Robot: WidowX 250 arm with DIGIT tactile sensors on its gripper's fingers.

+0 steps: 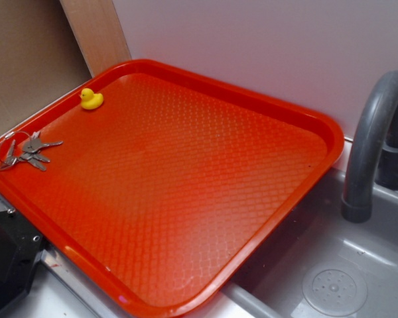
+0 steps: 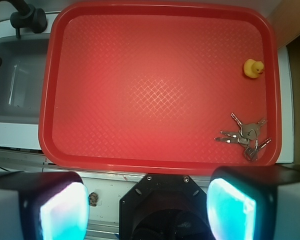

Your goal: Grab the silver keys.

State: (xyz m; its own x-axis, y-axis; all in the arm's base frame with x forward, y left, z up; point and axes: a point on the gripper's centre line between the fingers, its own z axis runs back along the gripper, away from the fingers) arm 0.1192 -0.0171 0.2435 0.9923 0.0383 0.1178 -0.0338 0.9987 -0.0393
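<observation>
Silver keys (image 2: pixel 243 137): fanned flat on the tray floor in a near corner, close against the rim; in the exterior view they sit at the tray's left edge, with the thin wire ring lying partly up on the lip
Why that matters: lying flat and tight to the raised rim, they leave little room for a finger on the rim side, so a grasp probably needs to come down across the fan rather than along the edge
Gripper (image 2: pixel 147 207): seen only in the wrist view, high above the near edge of the tray, its two pale-padded fingers (image 2: pixel 65 212) spread wide apart with nothing between them
Why held so: judging by the wide spread and the height, this looks like the start of an approach; the keys lie off to one side of the fingers, not beneath them
Red tray (image 2: pixel 140 22): holds just two things, the keys and a duck; the rest of its textured floor is bare
Yellow duck (image 2: pixel 253 68): upright near the same side rim, farther along, well apart from the keys and unlikely to interfere
Sink (image 1: pixel 358 265): beside the tray, a drain in its basin, no loose items visible
Grey faucet (image 1: pixel 371 142): arches over the sink, clear of the tray
</observation>
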